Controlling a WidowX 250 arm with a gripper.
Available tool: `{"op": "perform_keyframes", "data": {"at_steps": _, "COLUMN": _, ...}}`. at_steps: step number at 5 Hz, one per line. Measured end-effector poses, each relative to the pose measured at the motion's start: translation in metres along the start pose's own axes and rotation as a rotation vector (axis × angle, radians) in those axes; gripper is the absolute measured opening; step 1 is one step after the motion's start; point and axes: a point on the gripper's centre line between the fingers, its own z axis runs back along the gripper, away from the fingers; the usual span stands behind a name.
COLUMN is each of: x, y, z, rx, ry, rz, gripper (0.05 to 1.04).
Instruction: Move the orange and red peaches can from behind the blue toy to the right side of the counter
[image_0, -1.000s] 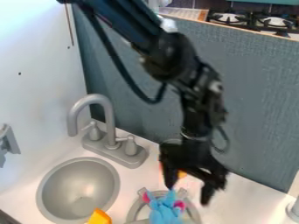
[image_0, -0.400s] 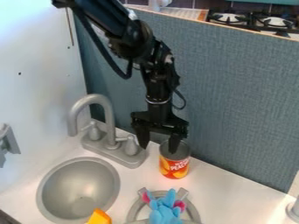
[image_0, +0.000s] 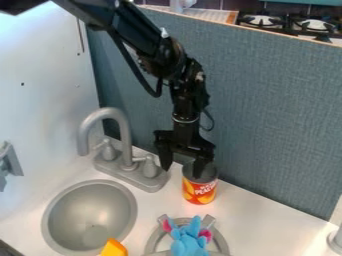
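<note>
Across from its spot above the blue plush toy (image_0: 189, 244), the gripper (image_0: 182, 171) had swung toward the faucet (image_0: 122, 137), then shifted only slightly between the last two frames, while the can (image_0: 200, 191) stayed put. Its jaws stood wide apart with nothing clamped between them. One fingertip overlapped the open top of the can in the view, though whether it touched could not be told; the other hung nearer the faucet's handle. Orange and red in its label, the can stood upright on the white counter (image_0: 257, 222), near the blue-grey panel (image_0: 274, 110) and just beside the faucet base. Nearer the camera, the plush toy, with its pink patches, lay on a round grey fixture (image_0: 155, 244). The grey sink basin (image_0: 89, 215) was set below the faucet, a yellow-orange object (image_0: 114, 248) at its near edge.
</note>
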Motion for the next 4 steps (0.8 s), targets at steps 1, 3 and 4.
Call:
{"op": "perform_keyframes", "data": {"at_steps": 1, "x": 0.013, "y": 0.011, "z": -0.008, "rx": -0.021, "ry": -0.029, "rz": -0.004, "gripper": 1.000}}
{"op": "perform_keyframes", "data": {"at_steps": 3, "x": 0.019, "y": 0.010, "z": -0.024, "rx": -0.031, "ry": -0.022, "rz": -0.049, "gripper": 1.000}}
{"op": "perform_keyframes", "data": {"at_steps": 4, "x": 0.028, "y": 0.012, "z": -0.025, "rx": -0.018, "ry": -0.038, "rz": -0.039, "gripper": 1.000}}
